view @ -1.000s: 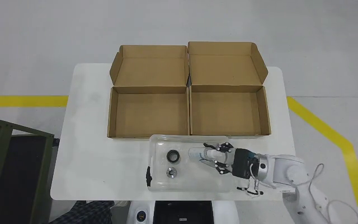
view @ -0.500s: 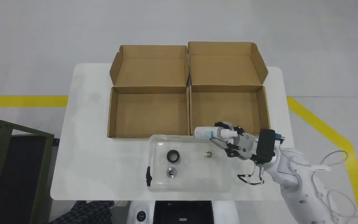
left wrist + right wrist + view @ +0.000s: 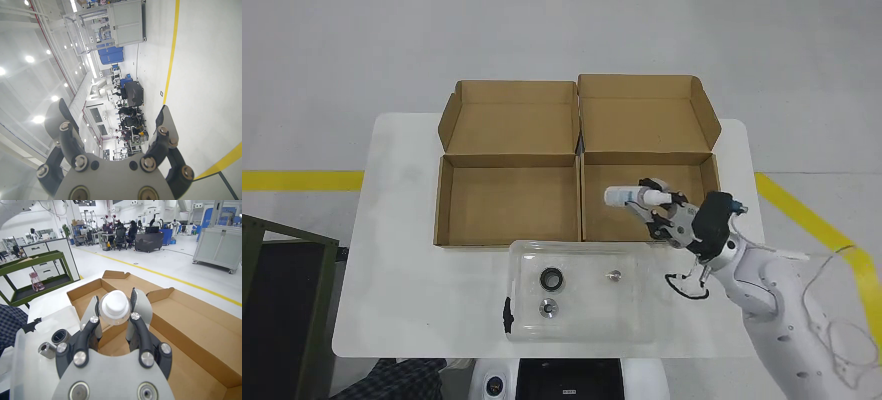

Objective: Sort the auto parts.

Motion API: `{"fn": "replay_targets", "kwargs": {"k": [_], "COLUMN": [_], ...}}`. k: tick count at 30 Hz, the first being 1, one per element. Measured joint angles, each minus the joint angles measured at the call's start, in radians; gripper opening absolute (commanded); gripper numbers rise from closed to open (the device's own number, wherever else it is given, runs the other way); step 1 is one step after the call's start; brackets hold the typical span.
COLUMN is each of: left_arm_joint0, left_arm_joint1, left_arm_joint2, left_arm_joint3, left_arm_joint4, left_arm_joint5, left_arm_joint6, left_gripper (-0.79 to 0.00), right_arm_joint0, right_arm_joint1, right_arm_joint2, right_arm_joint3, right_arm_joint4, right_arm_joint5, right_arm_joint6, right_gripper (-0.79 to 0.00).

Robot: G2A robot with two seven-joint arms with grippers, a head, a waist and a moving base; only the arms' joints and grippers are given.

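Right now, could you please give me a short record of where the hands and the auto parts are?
holding: right hand shut on the bottle
where: over the right box
bottle: clear body, white cap, lying sideways in the grip
idle: left hand open, holding nothing, facing the room
tray contents: clear tray holds black ring, metal cylinder, small metal piece
boxes: left box beside right box, both with lids open
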Motion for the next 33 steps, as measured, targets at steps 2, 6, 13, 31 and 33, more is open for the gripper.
{"fn": "replay_targets", "kwargs": {"k": [2, 6, 13, 31, 33], "left_arm_joint0": [0.0, 0.0, 0.0, 0.0, 0.0], "left_arm_joint1": [0.0, 0.0, 0.0, 0.0, 0.0], "left_arm_joint2": [0.0, 0.0, 0.0, 0.0, 0.0], "left_arm_joint3": [0.0, 0.0, 0.0, 0.0, 0.0], "left_arm_joint4": [0.0, 0.0, 0.0, 0.0, 0.0], "left_arm_joint5": [0.0, 0.0, 0.0, 0.0, 0.0], "left_arm_joint6": [0.0, 0.0, 0.0, 0.0, 0.0], "left_gripper": [0.0, 0.0, 0.0, 0.0, 0.0], "right_arm_joint0": [0.026, 0.097, 0.204, 0.36, 0.371], "right_arm_joint1": [-0.002, -0.008, -0.022, -0.06, -0.064], "right_arm_joint2": [-0.014, -0.06, -0.134, -0.292, -0.303], "right_arm_joint3": [0.013, 0.061, 0.154, 0.297, 0.311], "right_arm_joint4": [-0.009, -0.021, -0.039, -0.108, -0.104], "right_arm_joint5": [0.011, 0.019, 0.055, 0.131, 0.132], "right_arm_joint6": [0.038, 0.128, 0.234, 0.414, 0.424], "right_gripper": [-0.785, -0.785, -0.785, -0.126, 0.0]}}
